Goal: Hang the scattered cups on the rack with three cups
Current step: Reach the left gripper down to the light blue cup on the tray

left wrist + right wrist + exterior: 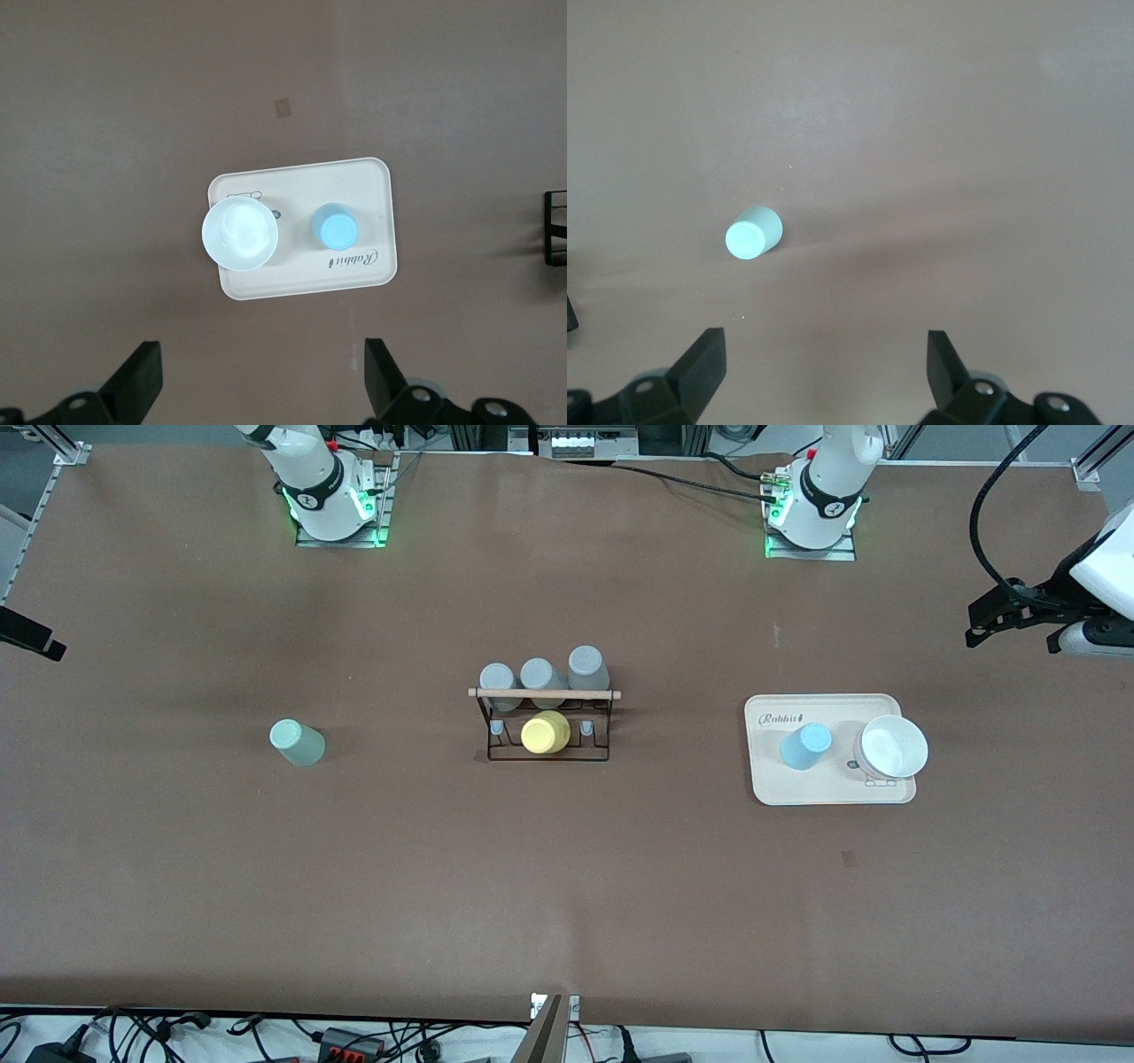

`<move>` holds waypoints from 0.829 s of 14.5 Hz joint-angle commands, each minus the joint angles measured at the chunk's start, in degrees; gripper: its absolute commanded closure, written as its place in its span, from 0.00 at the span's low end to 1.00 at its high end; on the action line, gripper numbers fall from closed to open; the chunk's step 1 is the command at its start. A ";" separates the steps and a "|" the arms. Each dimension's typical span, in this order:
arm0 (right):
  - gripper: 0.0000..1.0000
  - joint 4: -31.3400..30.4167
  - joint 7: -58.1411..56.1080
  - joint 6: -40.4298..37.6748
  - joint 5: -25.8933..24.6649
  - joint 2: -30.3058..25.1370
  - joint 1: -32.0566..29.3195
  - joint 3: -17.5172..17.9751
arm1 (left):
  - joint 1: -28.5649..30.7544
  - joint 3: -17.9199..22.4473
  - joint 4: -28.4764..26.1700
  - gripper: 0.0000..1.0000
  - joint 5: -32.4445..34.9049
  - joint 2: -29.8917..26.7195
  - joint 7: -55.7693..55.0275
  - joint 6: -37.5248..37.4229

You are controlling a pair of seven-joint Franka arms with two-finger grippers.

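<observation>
The black wire rack [545, 726] with a wooden rod stands mid-table; three grey cups [540, 677] and a yellow cup [544, 733] hang on it. The mint green cup [297, 742] stands on the table toward the right arm's end and also shows in the right wrist view [753, 233]. The light blue cup [805, 745] stands on the cream tray [833, 793] and also shows in the left wrist view [335, 228]. My left gripper [260, 381] is open and empty, high over the table beside the tray. My right gripper [824, 363] is open and empty, high beside the mint cup.
A white bowl [893, 747] sits on the tray beside the blue cup. In the front view the left gripper [979, 631] shows at the left arm's end of the table and the right gripper [35, 639] at the right arm's end. The rack's edge [555, 228] shows in the left wrist view.
</observation>
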 commanded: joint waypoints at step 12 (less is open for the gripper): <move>0.00 0.40 -0.56 -0.62 -0.35 0.32 0.02 0.38 | -2.89 -0.66 0.75 0.00 -1.01 11.58 1.98 -3.07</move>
